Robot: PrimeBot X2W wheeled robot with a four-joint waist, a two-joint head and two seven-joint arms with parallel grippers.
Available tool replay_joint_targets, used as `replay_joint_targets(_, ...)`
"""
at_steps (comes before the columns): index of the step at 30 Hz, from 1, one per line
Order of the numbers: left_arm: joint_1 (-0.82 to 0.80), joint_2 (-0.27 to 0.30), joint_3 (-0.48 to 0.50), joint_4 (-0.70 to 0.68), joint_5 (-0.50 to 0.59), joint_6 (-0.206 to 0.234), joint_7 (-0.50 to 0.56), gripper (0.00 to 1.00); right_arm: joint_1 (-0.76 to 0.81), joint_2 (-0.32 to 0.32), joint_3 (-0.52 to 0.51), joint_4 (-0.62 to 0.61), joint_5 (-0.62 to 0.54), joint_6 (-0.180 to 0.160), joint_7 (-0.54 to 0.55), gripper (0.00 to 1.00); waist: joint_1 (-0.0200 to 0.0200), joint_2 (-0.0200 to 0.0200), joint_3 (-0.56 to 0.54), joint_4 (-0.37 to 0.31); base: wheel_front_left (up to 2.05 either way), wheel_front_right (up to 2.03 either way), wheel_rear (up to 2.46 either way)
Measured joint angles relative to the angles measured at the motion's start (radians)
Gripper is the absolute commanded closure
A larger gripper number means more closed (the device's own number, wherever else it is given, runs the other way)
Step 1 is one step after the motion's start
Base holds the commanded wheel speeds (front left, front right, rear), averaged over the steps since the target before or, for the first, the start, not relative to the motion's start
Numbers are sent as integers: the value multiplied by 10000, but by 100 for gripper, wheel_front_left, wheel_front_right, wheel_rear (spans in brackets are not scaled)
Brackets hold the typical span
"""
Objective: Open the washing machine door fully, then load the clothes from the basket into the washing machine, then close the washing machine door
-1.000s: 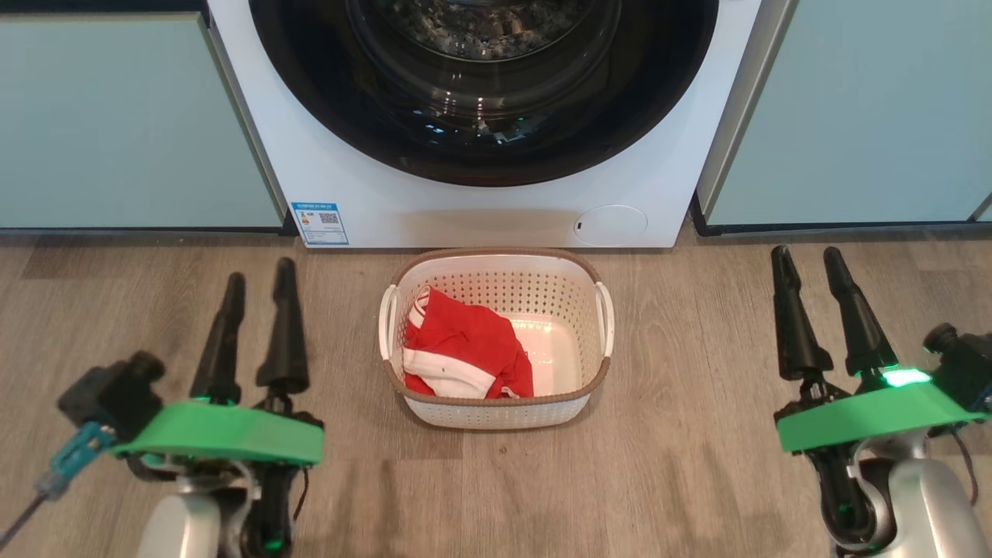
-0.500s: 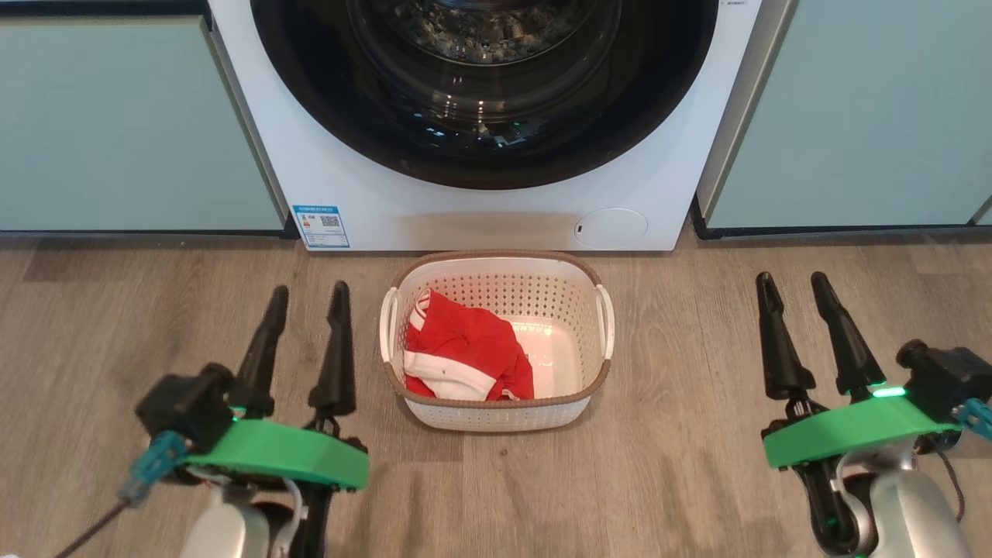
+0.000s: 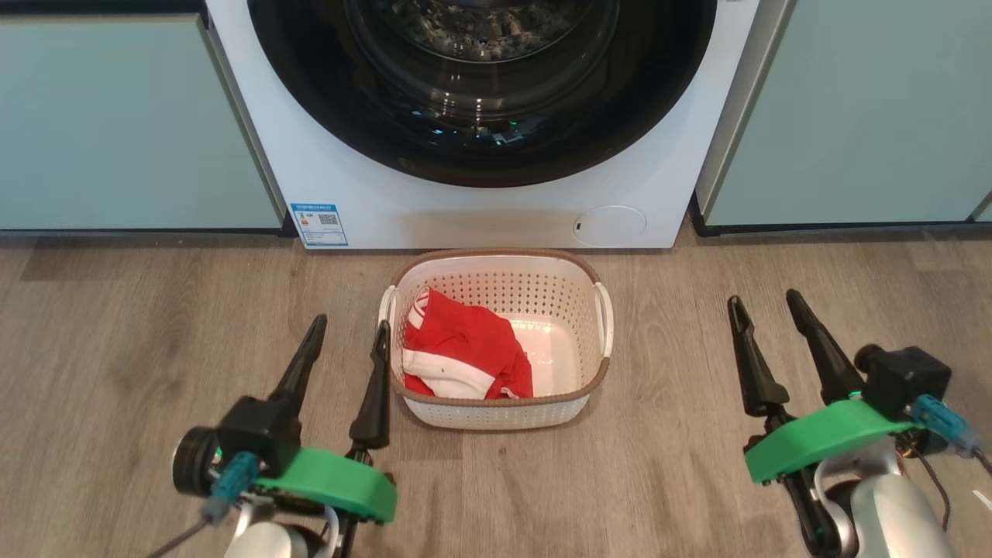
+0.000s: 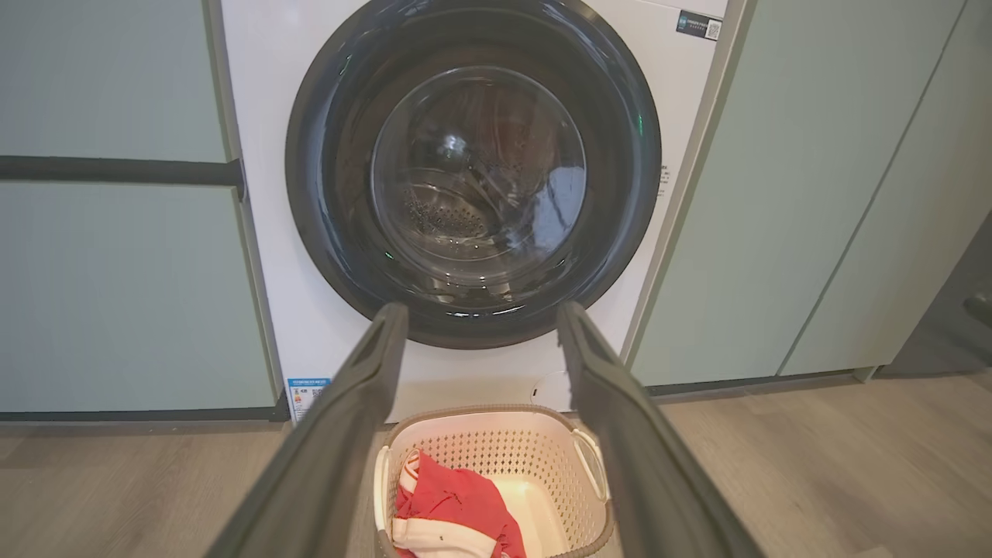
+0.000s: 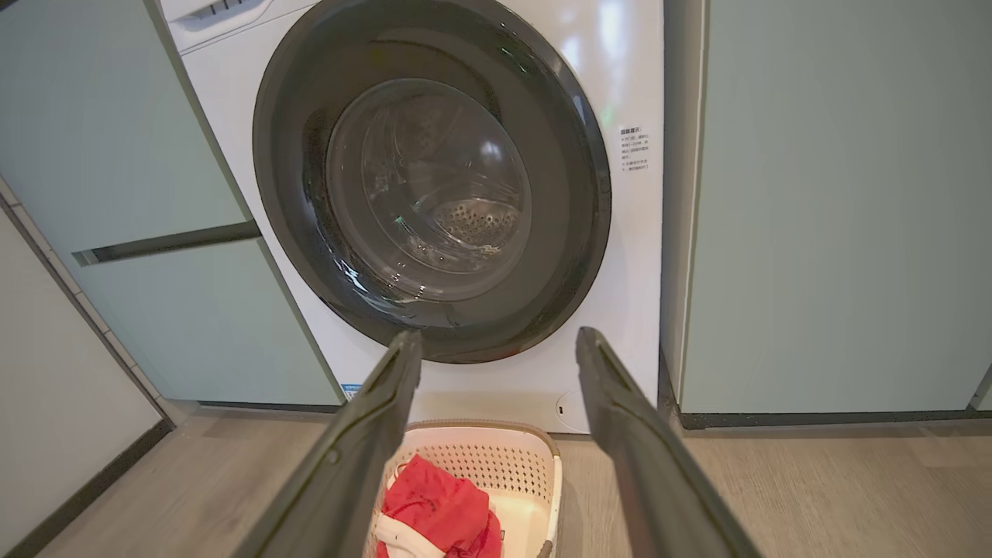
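1. The white front-loading washing machine (image 3: 465, 221) stands between pale teal cabinets (image 3: 116, 116) on a grey wood-look floor (image 3: 682, 465).
2. Its large round washing machine door (image 4: 474, 198), with a glossy black rim and a domed clear glass centre, sits flush and shut, so I judge that opening has not begun. I can make out neither a handle nor the hinge side. If I pull at the wrong edge, my fingers could skid off that slick rim.
3. The small white perforated plastic basket (image 3: 496, 253) with a brown rim sits on the floor just in front of the machine, below the door. An arm reaching up for the door could knock it aside.
4. The clothes (image 3: 465, 349), a red fabric garment with white bands, lie bunched in the basket's left half. The garment is limp, so I expect a trailing end could snag on the basket rim or get caught in the door.
5. My left gripper (image 3: 350, 322) is spread wide and empty, with one finger just beside the basket's left handle. I cannot tell whether they touch, and a careless swing would shove the basket. My right gripper (image 3: 763, 297) is also wide and empty, well apart on the other side.
6. A blue label sticker (image 3: 318, 225) low on the front carries a square code. A small dark label (image 4: 701, 25) and a white printed sticker (image 5: 635, 147) sit higher up. All the print is too small to read, and I see no brand name.
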Motion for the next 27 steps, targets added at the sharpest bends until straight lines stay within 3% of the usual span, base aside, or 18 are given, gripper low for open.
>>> replay_joint_targets(11, 1, 15, -169, 715, 976, 435, -303, 0, -1, -4, 21, 174, -1137, 0, 13, 0, 0, 0, 0, -58, 0, 0, 0)
replay_joint_targets(27, 18, 10, 8, 1563, 892, 579, -472, 0, -2, -8, -173, 631, -1467, 0, 79, 0, 0, 0, -37, -82, 0, 0, 0)
